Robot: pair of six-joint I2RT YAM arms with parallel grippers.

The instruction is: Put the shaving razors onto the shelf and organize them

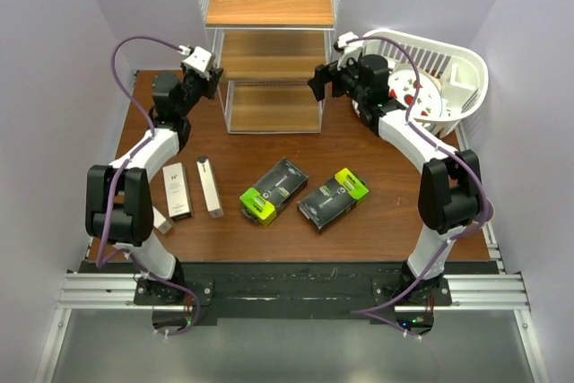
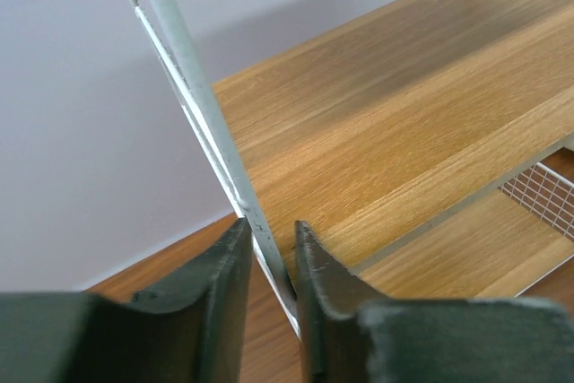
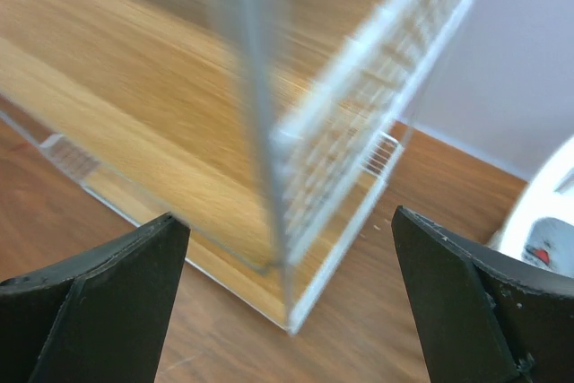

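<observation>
The shelf (image 1: 269, 51) is a white wire rack with three wooden tiers at the back centre. My left gripper (image 1: 212, 80) is at its left front post; in the left wrist view the gripper (image 2: 271, 226) is shut on that white post (image 2: 179, 51), beside a wooden tier (image 2: 404, 105). My right gripper (image 1: 319, 79) is open at the right front corner; in the right wrist view the gripper (image 3: 285, 214) has its jaws wide either side of the blurred shelf (image 3: 134, 87). Two black razor packs with green ends (image 1: 273, 190) (image 1: 334, 197) and white/tan cartons (image 1: 177, 190) (image 1: 209, 187) (image 1: 161, 220) lie on the table.
A white slatted basket (image 1: 462, 73) stands at the back right, behind my right arm, with a round white item (image 1: 414, 91) inside. The brown table (image 1: 386, 221) ends at a black strip near the arm bases. Pale walls close in on the left, back and right.
</observation>
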